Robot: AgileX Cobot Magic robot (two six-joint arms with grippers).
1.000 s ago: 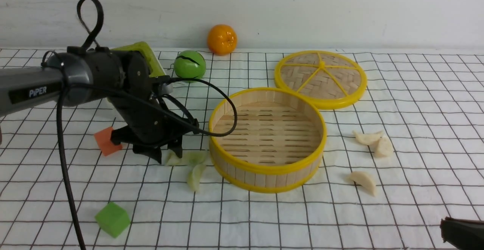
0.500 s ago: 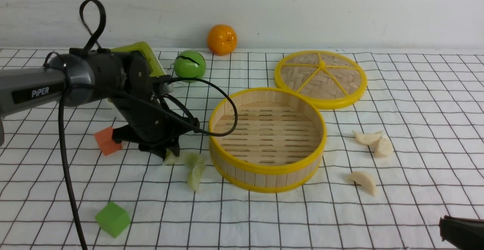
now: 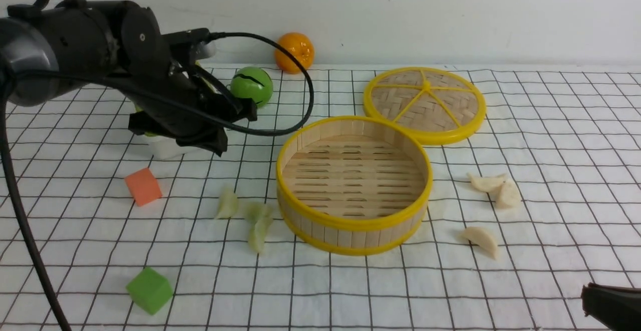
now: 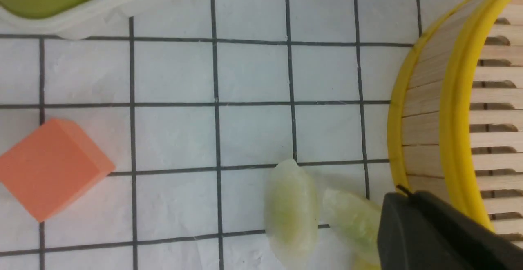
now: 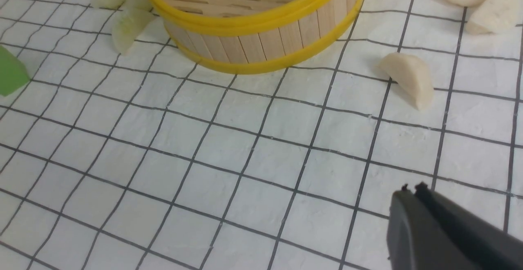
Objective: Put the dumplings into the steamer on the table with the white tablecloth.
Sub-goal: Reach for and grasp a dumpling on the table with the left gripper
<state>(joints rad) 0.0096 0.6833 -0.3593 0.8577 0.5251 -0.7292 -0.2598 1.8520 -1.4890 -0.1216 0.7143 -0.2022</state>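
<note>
The left gripper [image 3: 214, 143] hangs above the white tablecloth [image 3: 350, 291], to the left of the steamer [image 3: 350, 223], its jaws together with nothing between them. The steamer is empty. The three pale green dumplings [image 3: 228, 205] lie on the cloth just beside its left wall, two of them touching or nearly so, and the three cream dumplings [image 3: 482, 241] lie off its right side. The right gripper [image 3: 611, 306] hangs in front and to the right of the steamer, jaws likewise closed on nothing. The likely trouble is that a small, smooth crescent slips out as the jaws pinch. A descent could also catch two dumplings at once or knock the steamer wall, since they lie so close to it.
</note>
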